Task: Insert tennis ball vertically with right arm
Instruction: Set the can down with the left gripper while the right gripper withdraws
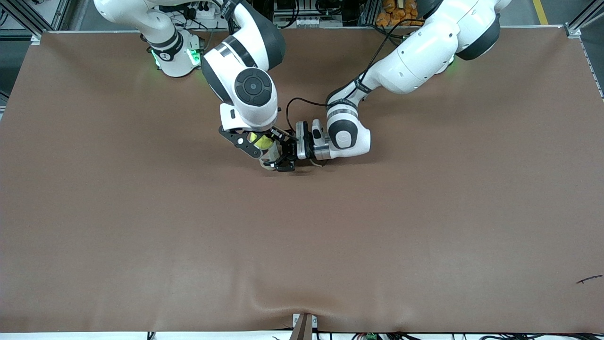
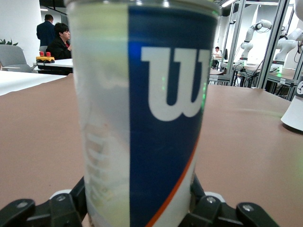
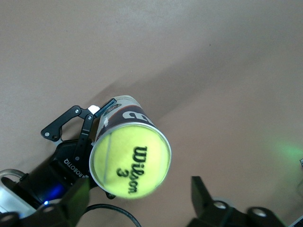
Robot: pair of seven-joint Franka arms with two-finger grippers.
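A yellow tennis ball (image 3: pixel 130 163) marked "Wilson 3" sits in the open mouth of a blue and white Wilson can (image 3: pixel 124 108). The can (image 1: pixel 272 156) stands upright on the brown table (image 1: pixel 302 245), near its middle. My left gripper (image 1: pixel 286 158) is shut on the can low down, its fingers (image 2: pixel 61 205) on both sides of the can (image 2: pixel 142 109). My right gripper (image 1: pixel 261 141) hangs straight over the can's mouth. It is open and empty, its fingers (image 3: pixel 201 196) spread wider than the ball (image 1: pixel 262 140).
The left arm's black cable (image 1: pixel 295 106) loops above the table beside the two wrists. A small dark scrap (image 1: pixel 590 279) lies on the table near the front camera at the left arm's end.
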